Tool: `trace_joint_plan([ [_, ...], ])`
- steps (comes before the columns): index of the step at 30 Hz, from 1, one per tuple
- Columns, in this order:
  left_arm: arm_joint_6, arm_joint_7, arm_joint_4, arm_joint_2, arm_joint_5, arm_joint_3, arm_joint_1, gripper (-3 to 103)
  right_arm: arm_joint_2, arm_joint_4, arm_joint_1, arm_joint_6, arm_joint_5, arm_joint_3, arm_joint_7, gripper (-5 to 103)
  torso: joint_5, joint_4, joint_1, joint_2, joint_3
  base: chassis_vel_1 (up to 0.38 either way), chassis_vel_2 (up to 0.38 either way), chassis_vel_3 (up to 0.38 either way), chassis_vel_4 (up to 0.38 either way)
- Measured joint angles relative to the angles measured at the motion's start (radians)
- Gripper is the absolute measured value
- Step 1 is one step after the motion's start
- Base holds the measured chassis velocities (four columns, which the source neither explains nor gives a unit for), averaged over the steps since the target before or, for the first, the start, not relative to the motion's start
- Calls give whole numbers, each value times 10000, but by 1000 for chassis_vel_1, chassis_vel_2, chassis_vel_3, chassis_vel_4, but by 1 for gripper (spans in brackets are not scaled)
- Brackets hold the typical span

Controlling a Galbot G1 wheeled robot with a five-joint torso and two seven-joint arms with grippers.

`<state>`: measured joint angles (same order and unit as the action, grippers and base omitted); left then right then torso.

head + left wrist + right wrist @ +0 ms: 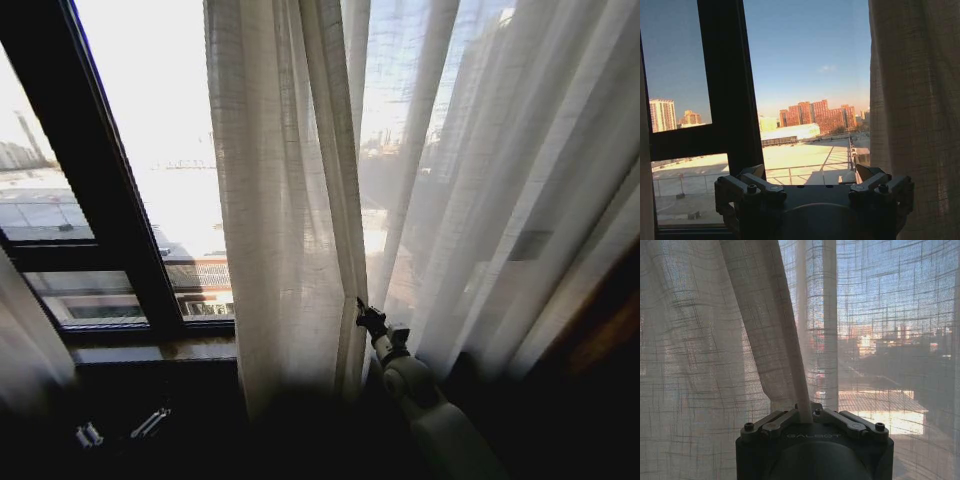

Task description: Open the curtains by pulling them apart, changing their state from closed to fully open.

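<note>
The sheer white curtains hang over the window. The right panel (pixel 290 200) covers the middle and right of the head view, and a strip of the left panel (pixel 22 345) shows at the far left edge. My right gripper (pixel 362 312) reaches up from below and is shut on a pleat at that panel's inner edge; in the right wrist view the fold (pixel 802 390) runs down between the closed fingers (pixel 785 419). My left gripper (pixel 812 176) is low by the sill, open and holding nothing, facing bare glass with the curtain (pixel 915 115) beside it.
Dark window frame bars (pixel 110 190) cross the uncovered glass at the left, with a sill (pixel 150 350) below. Outside are rooftops and city buildings (pixel 815 115). A dark wall or panel edge (pixel 610 340) stands at the far right.
</note>
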<state>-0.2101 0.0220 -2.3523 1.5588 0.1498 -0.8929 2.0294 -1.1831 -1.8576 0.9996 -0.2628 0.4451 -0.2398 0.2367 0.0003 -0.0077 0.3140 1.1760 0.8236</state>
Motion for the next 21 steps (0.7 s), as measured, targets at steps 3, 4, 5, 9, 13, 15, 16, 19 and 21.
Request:
trace_joint_plan([
  [3,-3,-2,0,33,-63,47,-5,100,23,-5,7,0,0,-9,-3,0,-1,1,-1,1,-1,-364,-363,354,351],
  [4,-3,-2,0,33,-63,47,-5,100,23,-5,7,0,0,-9,-3,0,-1,1,-1,1,-1,-364,-370,340,383],
  [5,-3,-2,0,42,-77,53,-8,100,28,-8,7,3,1,-11,-6,0,-5,1,-1,0,-1,-335,-380,340,383],
  [9,-7,-9,-12,65,-110,58,-9,100,32,-12,-4,5,2,-16,-8,0,4,-1,-1,0,0,-344,-373,341,355],
  [13,-16,-20,-25,79,-123,56,1,100,31,-11,-5,5,4,-18,-10,0,-4,2,1,0,0,-373,-336,379,360],
  [15,-18,-19,-42,87,-129,51,4,100,31,-11,-2,6,5,-21,-12,0,-4,2,0,0,0,-360,-341,379,354],
  [16,-18,-19,-47,99,-138,51,3,100,31,-11,9,9,4,-28,-13,0,-3,1,0,0,0,-333,-341,337,345],
  [19,-19,-19,-66,117,-164,52,-2,100,33,-24,28,17,4,-36,-19,0,3,2,1,0,0,-304,-341,333,356],
  [21,-19,-19,-74,151,-209,77,-8,100,55,-46,68,23,4,-53,-29,0,1,0,0,0,0,-363,-362,351,380],
])
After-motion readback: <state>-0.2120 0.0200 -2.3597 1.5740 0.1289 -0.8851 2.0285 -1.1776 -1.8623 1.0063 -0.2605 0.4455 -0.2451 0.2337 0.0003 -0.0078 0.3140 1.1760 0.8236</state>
